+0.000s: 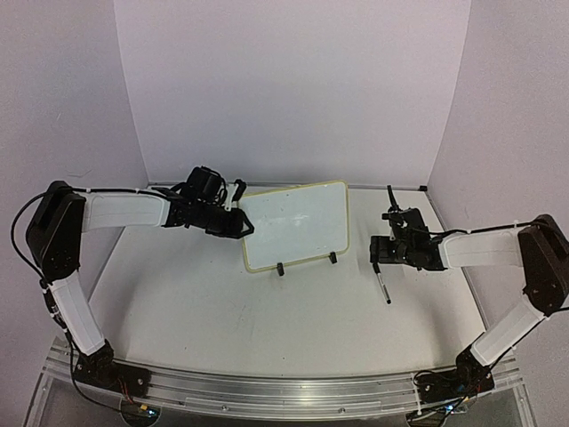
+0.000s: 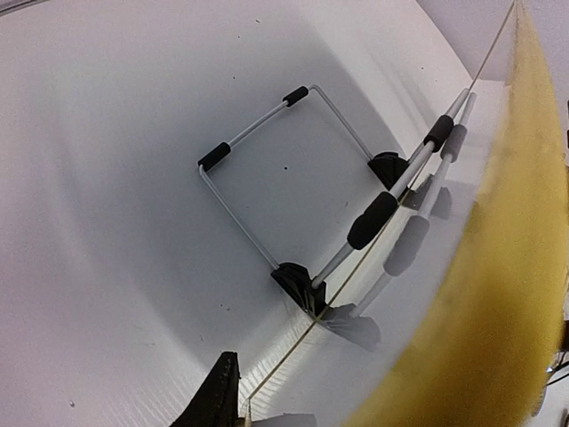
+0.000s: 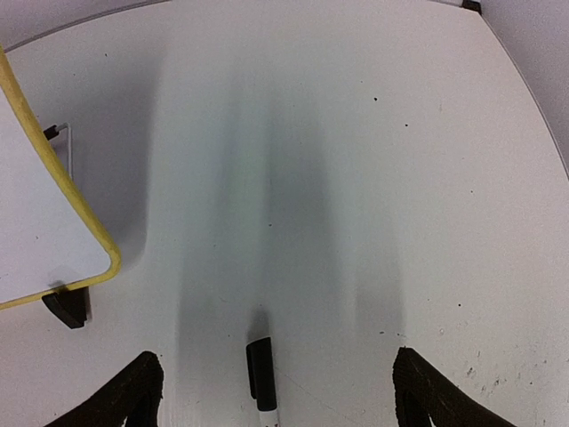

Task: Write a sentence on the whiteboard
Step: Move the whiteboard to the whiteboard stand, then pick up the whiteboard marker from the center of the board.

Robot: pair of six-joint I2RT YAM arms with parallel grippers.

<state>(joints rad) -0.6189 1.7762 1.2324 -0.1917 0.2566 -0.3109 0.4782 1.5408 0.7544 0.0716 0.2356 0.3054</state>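
Note:
The whiteboard stands in the middle of the table on two black clip feet, and its face is blank; no sentence shows on it. My left gripper is shut on the board's left edge. In the left wrist view the edge runs between the jaws, with the pale yellow rim and the wire stand beyond. A marker with a black cap lies on the table to the right of the board. My right gripper is open and empty over it. In the right wrist view the marker lies between the spread fingers.
White walls close in the table at the back and on both sides. The board's right corner and one clip foot lie to the left of the right gripper. The metal rail with the arm bases runs along the near edge.

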